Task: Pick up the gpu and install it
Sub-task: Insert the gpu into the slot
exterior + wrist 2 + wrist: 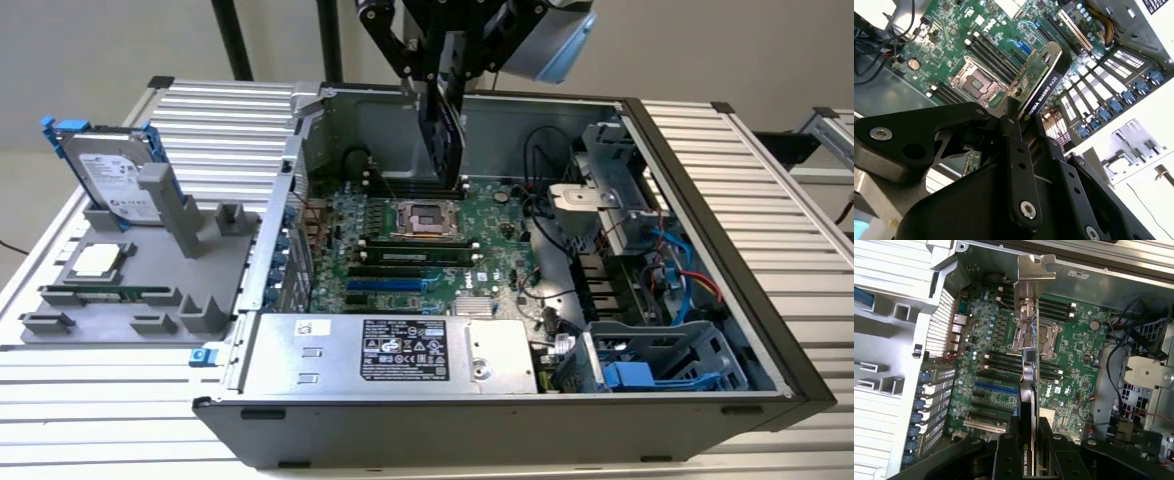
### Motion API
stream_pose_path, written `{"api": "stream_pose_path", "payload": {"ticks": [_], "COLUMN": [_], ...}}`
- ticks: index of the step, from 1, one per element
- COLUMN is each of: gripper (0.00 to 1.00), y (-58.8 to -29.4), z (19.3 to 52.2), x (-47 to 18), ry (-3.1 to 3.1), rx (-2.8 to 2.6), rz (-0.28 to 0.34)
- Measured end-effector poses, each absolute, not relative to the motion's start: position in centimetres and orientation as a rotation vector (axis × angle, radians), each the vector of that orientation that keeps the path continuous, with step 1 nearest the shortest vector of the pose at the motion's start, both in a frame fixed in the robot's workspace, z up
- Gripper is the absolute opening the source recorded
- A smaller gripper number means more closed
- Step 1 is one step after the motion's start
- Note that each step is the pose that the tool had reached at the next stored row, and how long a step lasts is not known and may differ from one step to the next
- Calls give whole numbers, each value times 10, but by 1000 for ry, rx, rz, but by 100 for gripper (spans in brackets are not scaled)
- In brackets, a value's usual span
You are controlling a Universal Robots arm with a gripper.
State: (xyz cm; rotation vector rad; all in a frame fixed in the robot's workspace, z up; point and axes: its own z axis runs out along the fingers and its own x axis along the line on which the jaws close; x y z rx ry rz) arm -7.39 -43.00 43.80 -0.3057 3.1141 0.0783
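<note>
The gpu (442,135) hangs edge-down over the open computer case (694,300), above the motherboard (414,235) near the CPU socket. My gripper (447,65) is shut on its upper edge. In the first wrist view the gpu (1029,365) appears edge-on, with its silver end bracket (1034,267) toward the case's rear wall and the black fingers (1004,457) clamped on either side. In the second wrist view the gpu (1043,87) shows its black cooler side and green board, well above the motherboard (979,55) and the expansion slots (1074,25).
On the exterior view's left, a grey fixture (80,325) holds a hard drive with a blue frame (114,175), a CPU (96,262) and a memory stick (107,295). Inside the case are a power supply (387,350), a blue drive cage (654,365) and loose cables (561,215).
</note>
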Motion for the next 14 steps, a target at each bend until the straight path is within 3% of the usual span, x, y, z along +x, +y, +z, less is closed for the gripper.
{"api": "stream_pose_path", "payload": {"ticks": [14], "gripper": [0], "y": [-430], "z": [438], "x": [-74], "ry": [3104], "rx": [-408], "rz": [79]}}
